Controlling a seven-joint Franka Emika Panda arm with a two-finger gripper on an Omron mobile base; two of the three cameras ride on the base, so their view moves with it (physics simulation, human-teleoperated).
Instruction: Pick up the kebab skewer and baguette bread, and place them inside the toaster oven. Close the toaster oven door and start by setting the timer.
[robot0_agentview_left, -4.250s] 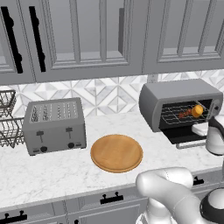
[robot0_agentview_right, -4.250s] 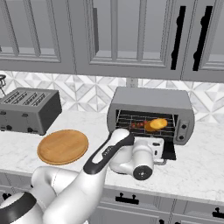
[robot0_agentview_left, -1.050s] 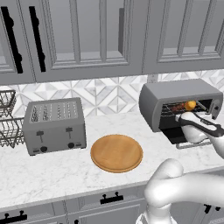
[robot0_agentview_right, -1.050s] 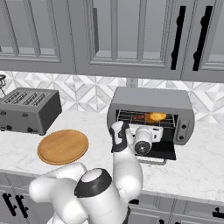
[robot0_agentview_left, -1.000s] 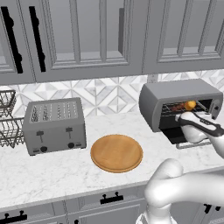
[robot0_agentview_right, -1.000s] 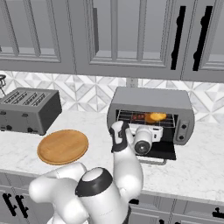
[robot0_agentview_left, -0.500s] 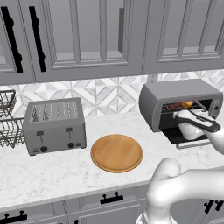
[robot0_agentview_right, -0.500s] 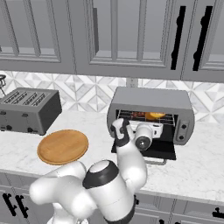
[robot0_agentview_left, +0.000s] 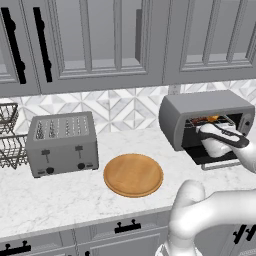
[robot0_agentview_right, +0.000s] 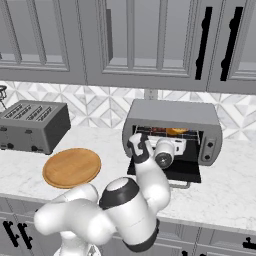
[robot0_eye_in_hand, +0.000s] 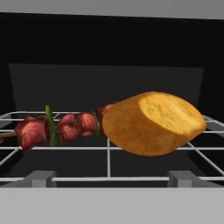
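The toaster oven (robot0_agentview_left: 200, 107) (robot0_agentview_right: 172, 112) stands at the back of the counter with the toaster oven door (robot0_agentview_right: 165, 171) folded down flat. On its wire rack lie the kebab skewer (robot0_eye_in_hand: 61, 127) (robot0_agentview_right: 157, 131) and the orange-tan baguette bread (robot0_eye_in_hand: 153, 123) (robot0_agentview_right: 176, 132) (robot0_agentview_left: 212, 118), which covers the skewer's right end. My gripper (robot0_eye_in_hand: 111, 177) (robot0_agentview_right: 177, 142) (robot0_agentview_left: 202, 131) hovers at the oven's mouth above the door, pointing inward. It is open, with nothing between its fingertips (robot0_eye_in_hand: 41, 177), and it stays just short of the bread.
A round wooden board (robot0_agentview_left: 133, 174) (robot0_agentview_right: 71, 166) lies on the marble counter left of the oven. Further left stands a grey slot toaster (robot0_agentview_left: 61, 143) (robot0_agentview_right: 32, 125), and beyond it a wire basket (robot0_agentview_left: 9, 140). Wall cupboards hang overhead.
My hand has risen a little and moved closer to the oven's mouth. The bread and skewer have stayed on the rack, and the jaws have stayed open.
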